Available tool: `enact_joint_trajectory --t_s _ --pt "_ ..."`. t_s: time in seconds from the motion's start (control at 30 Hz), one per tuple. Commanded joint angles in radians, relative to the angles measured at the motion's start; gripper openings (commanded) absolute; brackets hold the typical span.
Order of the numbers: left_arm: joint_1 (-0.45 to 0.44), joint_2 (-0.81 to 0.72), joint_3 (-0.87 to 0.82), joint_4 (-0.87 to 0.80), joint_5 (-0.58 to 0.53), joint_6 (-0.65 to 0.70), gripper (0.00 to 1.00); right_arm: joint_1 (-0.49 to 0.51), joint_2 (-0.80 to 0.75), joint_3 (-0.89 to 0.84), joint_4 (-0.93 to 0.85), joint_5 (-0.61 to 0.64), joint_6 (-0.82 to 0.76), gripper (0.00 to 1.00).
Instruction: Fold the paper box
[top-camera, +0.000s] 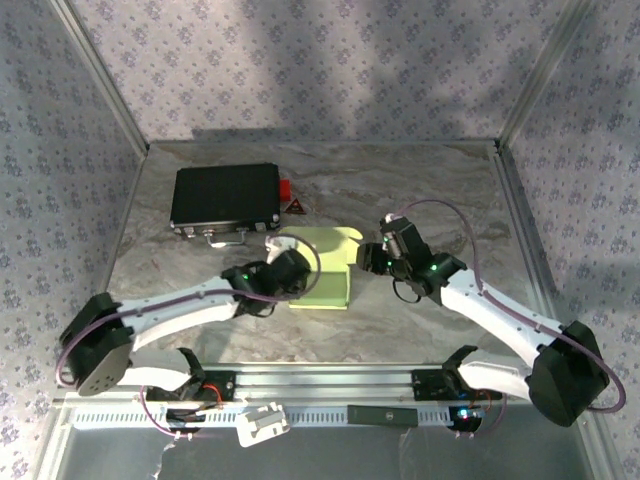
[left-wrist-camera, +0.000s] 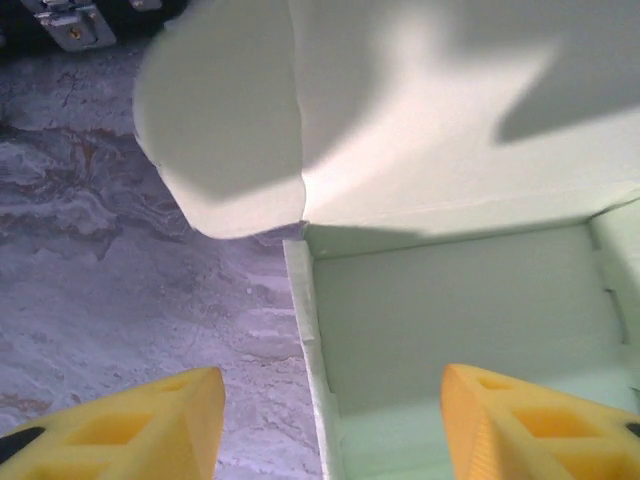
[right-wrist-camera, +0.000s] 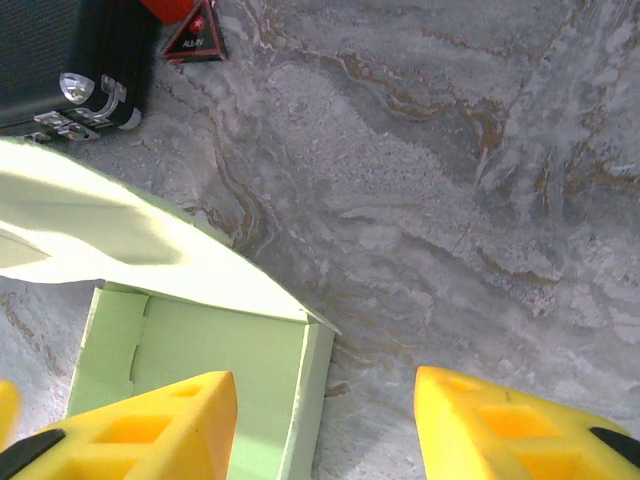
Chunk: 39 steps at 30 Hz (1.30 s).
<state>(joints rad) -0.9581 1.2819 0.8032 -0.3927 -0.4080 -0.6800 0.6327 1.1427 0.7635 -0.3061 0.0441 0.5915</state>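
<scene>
Jaws apart on both sides! The left gripper (left-wrist-camera: 332, 385) had its yellow fingers spread astride the box's left wall, one over bare marble and one over the inside of the tray, and it was clamped on nothing. The right gripper (right-wrist-camera: 325, 385) stood parted too, gripping nothing, with the box's right wall just inside its left finger and open stone across the rest of the gap.

Biggest first: the marble-patterned table (top-camera: 430, 200) gave them room. The black case (top-camera: 225, 195) sat at the far left, well apart from the action and, I'd say, simply parked out of the way.

Centre stage was the paper box (top-camera: 322, 285), lying between the two wrists with one arm on each flank. That looked like a set-up for each to work its own side. Its walls were already up and the tray was formed.

The lid (right-wrist-camera: 120, 230) stood open behind the tray, not yet tucked, so my read was that closing was the step in hand. A rounded flap (left-wrist-camera: 220, 130) stuck out at the lid's left corner, ready to be folded in.

Smallest of all, a red triangular label (right-wrist-camera: 195, 35) lay beside the case.
</scene>
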Motion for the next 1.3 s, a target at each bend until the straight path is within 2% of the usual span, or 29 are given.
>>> enact_joint_trajectory --t_s 0.0,0.07,0.13,0.27,0.43,0.67,0.97,1.27 --pt "0.161 -0.079 0.045 -0.042 0.264 0.204 0.58 -0.03 -0.009 0.02 -0.011 -0.047 -0.126 0.53" --pt "0.266 -0.087 0.082 -0.094 0.385 0.307 0.57 -0.05 0.015 0.048 -0.031 -0.076 -0.176 0.54" --pt "0.336 -0.071 0.133 -0.153 0.455 0.405 0.56 -0.057 0.047 0.082 -0.053 -0.092 -0.228 0.55" --pt "0.409 -0.002 0.225 -0.236 0.531 0.569 0.54 -0.059 0.103 0.14 -0.07 -0.147 -0.335 0.56" --pt "0.418 0.071 0.281 -0.253 0.588 0.659 0.53 -0.059 0.174 0.22 -0.135 -0.159 -0.416 0.56" --pt "0.417 0.138 0.318 -0.245 0.621 0.674 0.52 -0.056 0.242 0.292 -0.196 -0.155 -0.491 0.55" --pt "0.409 0.183 0.355 -0.27 0.612 0.674 0.47 -0.044 0.285 0.329 -0.223 -0.151 -0.521 0.46" --pt "0.39 0.197 0.36 -0.279 0.575 0.657 0.37 -0.023 0.32 0.366 -0.244 -0.139 -0.532 0.3"
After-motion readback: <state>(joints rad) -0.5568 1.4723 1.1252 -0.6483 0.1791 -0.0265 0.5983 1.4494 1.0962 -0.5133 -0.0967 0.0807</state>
